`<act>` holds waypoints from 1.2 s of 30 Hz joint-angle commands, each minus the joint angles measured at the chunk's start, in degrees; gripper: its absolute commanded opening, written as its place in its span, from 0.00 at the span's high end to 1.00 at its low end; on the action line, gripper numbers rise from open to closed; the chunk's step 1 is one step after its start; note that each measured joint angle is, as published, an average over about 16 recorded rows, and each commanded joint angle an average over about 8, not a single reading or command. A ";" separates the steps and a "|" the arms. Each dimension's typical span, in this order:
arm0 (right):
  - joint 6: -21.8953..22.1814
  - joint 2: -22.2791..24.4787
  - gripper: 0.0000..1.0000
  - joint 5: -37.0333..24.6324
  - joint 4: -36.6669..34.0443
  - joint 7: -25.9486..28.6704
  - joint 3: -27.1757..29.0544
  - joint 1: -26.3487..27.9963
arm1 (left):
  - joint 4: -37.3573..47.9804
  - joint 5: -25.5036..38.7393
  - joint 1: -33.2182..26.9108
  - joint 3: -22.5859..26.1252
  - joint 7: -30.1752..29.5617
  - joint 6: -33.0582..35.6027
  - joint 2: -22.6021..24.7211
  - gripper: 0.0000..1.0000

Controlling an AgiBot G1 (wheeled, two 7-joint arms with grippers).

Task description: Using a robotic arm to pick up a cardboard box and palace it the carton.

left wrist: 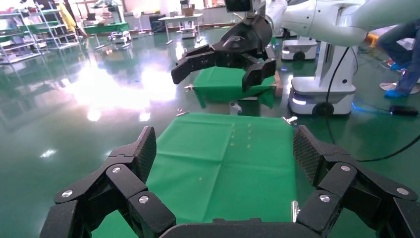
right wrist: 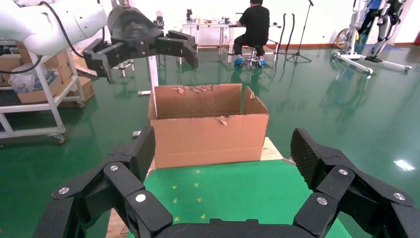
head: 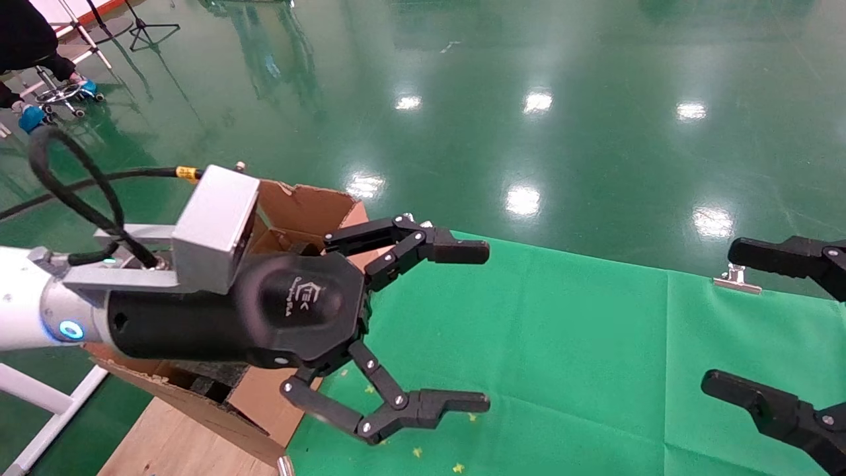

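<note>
The carton [head: 301, 206] stands open at the table's left end, partly behind my left arm; black foam [head: 206, 378] shows inside. The right wrist view shows its long brown side [right wrist: 208, 134] with torn flaps. The small cardboard box is in none of the views. My left gripper [head: 486, 325] is open and empty, hanging above the green cloth [head: 562, 357] just right of the carton; its own view shows wide-spread fingers [left wrist: 146, 148] over bare cloth. My right gripper [head: 717, 317] is open and empty at the right edge, also over the cloth [right wrist: 233, 193].
Metal clips [head: 733, 281] hold the cloth at the table's far edge. A wooden board [head: 172, 443] lies under the carton. A person sits on a stool [right wrist: 255, 29] far behind the carton, and a trolley with boxes [right wrist: 29, 89] stands beside it. Glossy green floor surrounds the table.
</note>
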 commanded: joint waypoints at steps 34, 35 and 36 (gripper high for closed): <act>0.01 0.00 0.00 0.00 -0.01 0.00 0.00 0.00 | 0.34 0.33 -0.32 0.30 -0.03 -0.03 0.05 0.00; 0.01 0.00 0.00 0.00 -0.01 0.00 0.00 0.00 | 0.35 0.34 -0.33 0.31 -0.03 -0.03 0.06 0.00; 0.01 0.00 0.00 0.00 -0.01 0.00 0.00 0.00 | 0.36 0.36 -0.34 0.32 -0.03 -0.03 0.06 0.00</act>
